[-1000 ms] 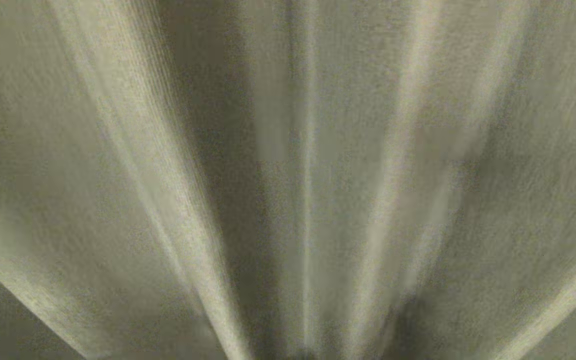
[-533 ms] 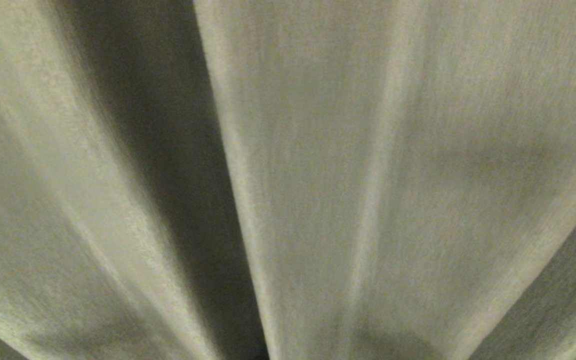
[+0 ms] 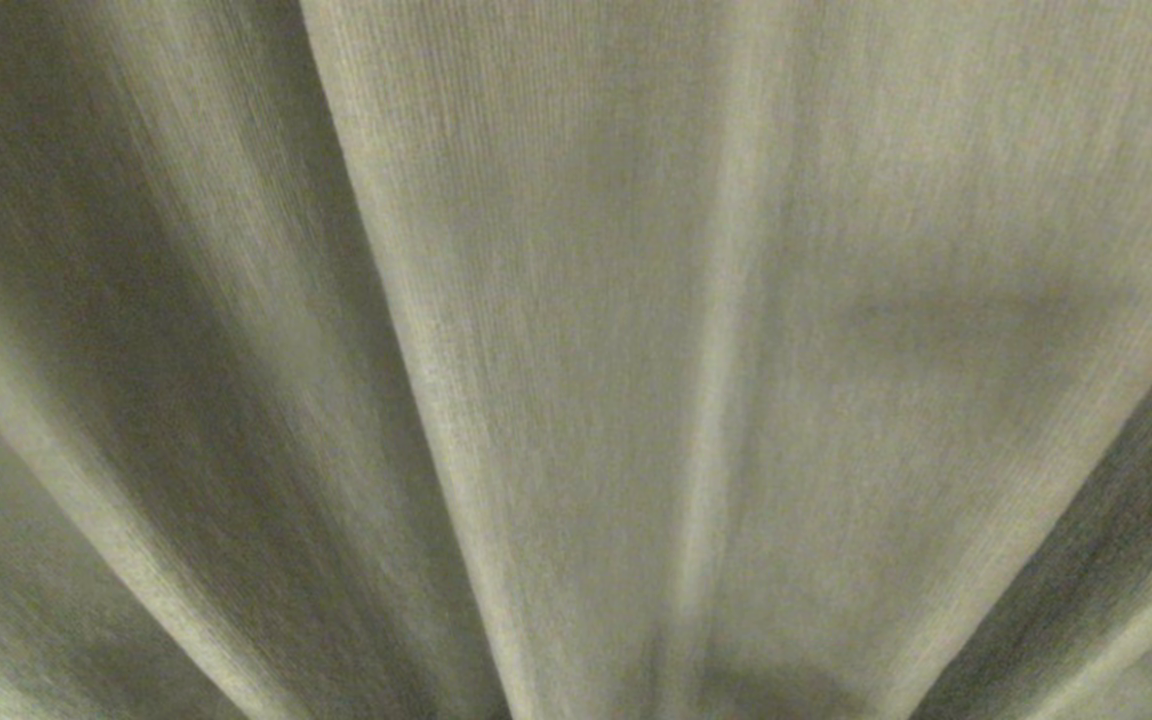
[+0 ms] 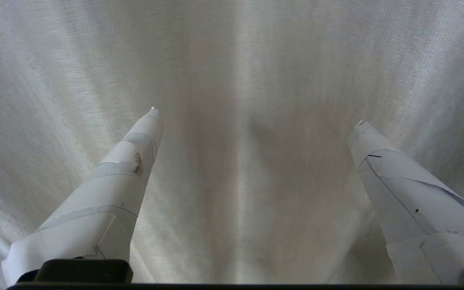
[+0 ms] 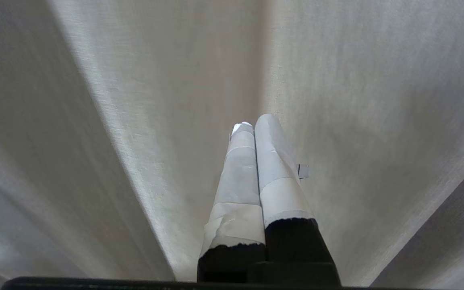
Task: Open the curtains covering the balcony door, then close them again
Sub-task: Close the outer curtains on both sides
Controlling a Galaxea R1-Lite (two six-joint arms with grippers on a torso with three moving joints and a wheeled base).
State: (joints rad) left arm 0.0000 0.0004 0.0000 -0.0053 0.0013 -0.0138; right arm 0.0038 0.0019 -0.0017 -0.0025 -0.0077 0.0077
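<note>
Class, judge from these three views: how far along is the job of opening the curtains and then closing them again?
Done: nothing that shows. The curtains fill every view and no balcony door is seen, so whether they were opened cannot be told. In hand: nothing gripped. The left pincer is open facing the fabric; the right pincer is shut and empty. Left: that cannot be told either.

non-task things: none | fabric fills every view

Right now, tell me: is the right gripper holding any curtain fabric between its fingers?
No. The right gripper has its two taped fingers pressed together with nothing between them, in front of the curtains.
</note>
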